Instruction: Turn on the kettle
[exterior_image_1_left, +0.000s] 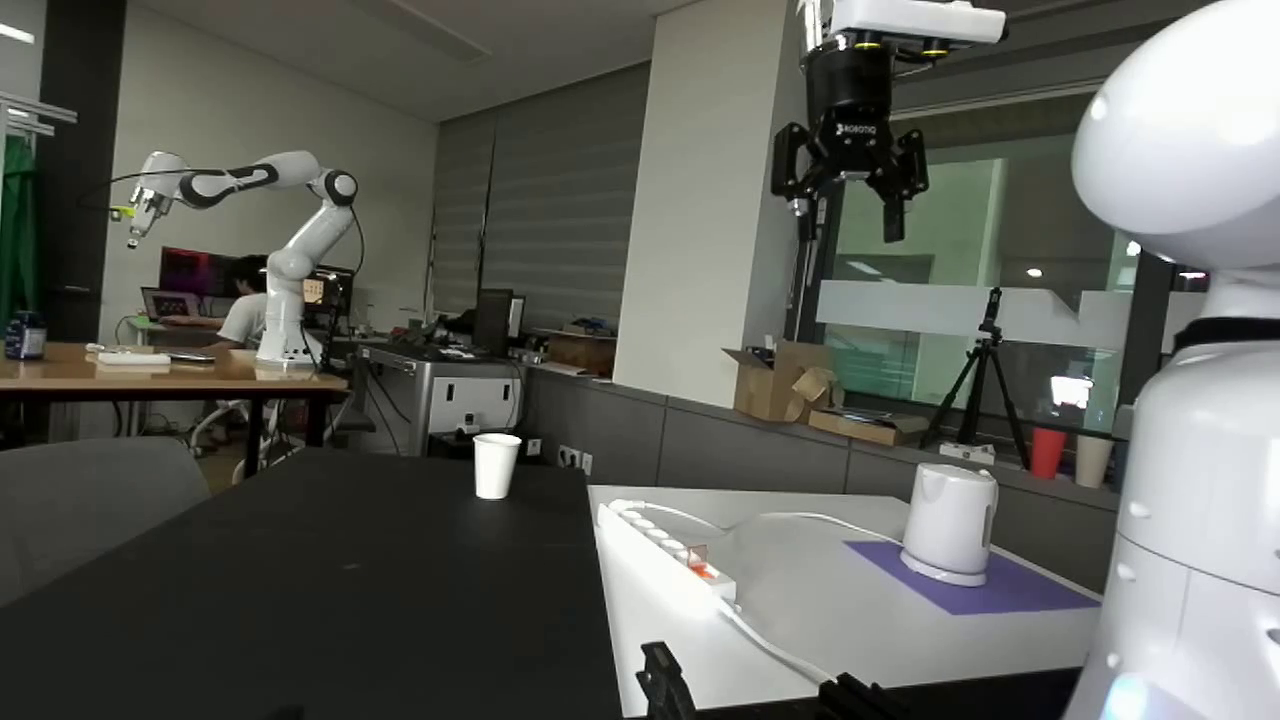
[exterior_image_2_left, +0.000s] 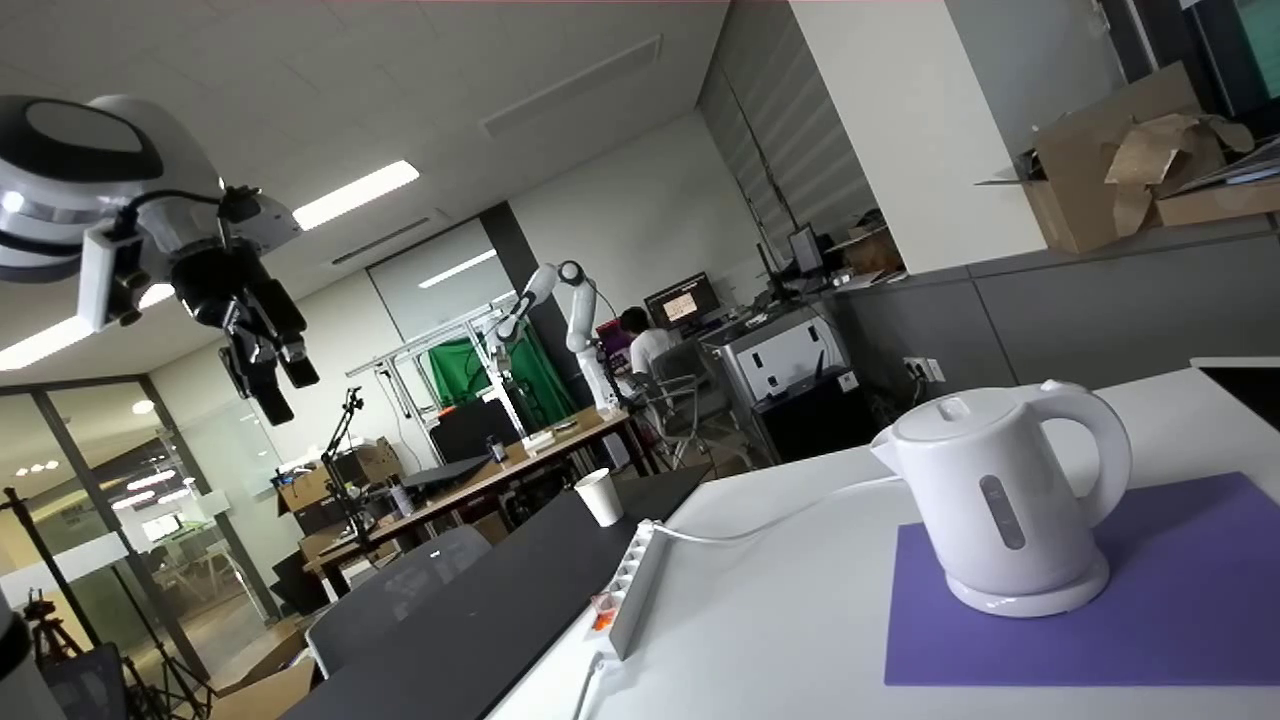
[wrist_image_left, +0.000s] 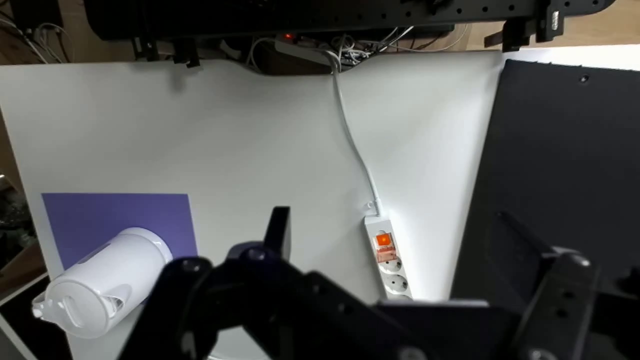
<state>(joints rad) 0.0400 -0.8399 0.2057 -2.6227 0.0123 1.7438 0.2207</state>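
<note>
White kettle (exterior_image_2_left: 1000, 500) set upright on a purple mat (exterior_image_2_left: 1180, 610).
The mat is laid on a white tabletop (exterior_image_2_left: 780, 620), with a power strip (exterior_image_2_left: 632, 580) placed apart from it. High above the mat's level, the gripper (exterior_image_1_left: 850, 226) is held with jaws spread apart. Farther from the mat, a white cup (exterior_image_1_left: 496, 466) is stood on a black table (exterior_image_1_left: 330, 570).

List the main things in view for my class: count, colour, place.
kettle: one, white, on the sheet
sheet: one, purple, on the white table
power strip: one, white with orange switch, on the white table
strip cords: two, white, one at each end
cup: one, white, on the black table
background arm: one, white, on the wooden table
person: one, white-shirted, in the background
hand: one, black, open, above the tables
robot arm: one, mostly white, carrying the hand
</note>
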